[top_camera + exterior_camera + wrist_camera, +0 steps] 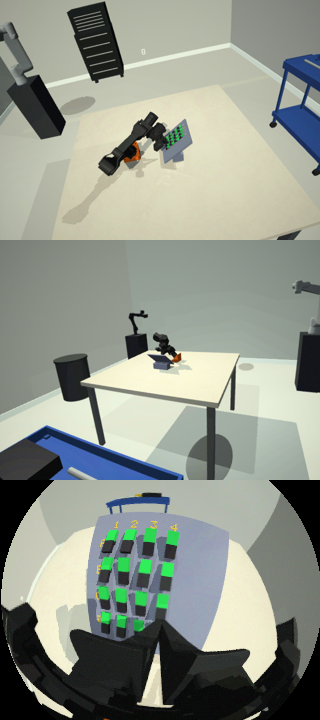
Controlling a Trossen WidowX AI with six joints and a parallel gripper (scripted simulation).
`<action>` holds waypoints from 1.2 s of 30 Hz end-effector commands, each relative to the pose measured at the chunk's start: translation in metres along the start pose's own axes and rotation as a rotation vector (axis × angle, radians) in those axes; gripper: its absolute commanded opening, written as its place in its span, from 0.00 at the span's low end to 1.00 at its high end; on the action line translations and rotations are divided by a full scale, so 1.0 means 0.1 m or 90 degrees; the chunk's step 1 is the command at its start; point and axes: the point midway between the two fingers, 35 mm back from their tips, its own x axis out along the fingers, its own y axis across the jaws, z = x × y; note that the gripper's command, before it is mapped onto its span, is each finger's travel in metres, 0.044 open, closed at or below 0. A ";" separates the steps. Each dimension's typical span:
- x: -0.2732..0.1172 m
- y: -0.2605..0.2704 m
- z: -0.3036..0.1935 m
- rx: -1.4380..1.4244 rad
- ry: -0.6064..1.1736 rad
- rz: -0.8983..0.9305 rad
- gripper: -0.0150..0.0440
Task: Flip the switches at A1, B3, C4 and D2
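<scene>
The tilted blue-grey panel (178, 148) (160, 358) (200, 575) bears rows of green-and-black rocker switches, the green halves toward the far edge. In the wrist view, switch A1 (109, 542), B3 (144, 573), C4 (161, 606) and D2 (121, 624) show. Which end of each is raised is hard to tell. My gripper (165, 142) (160, 623) is shut with nothing between the fingers. Its tips are over the near rows in the wrist view, just below C4. They hide D4 and cover part of D3 (139, 625). Contact with the panel cannot be made out.
The panel stands on a blue-grey block (178, 157) (161, 366) on the pale table (219, 186) (144, 382). The arm's orange base (137, 152) (177, 358) is close by on the near side. A blue cart (297, 121) stands beyond the table.
</scene>
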 end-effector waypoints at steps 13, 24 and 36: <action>0.19 0.00 -0.01 -0.002 0.000 0.001 0.25; 0.19 0.00 -0.01 -0.002 0.000 0.001 0.25; 0.20 0.00 -0.01 -0.002 0.000 0.001 0.25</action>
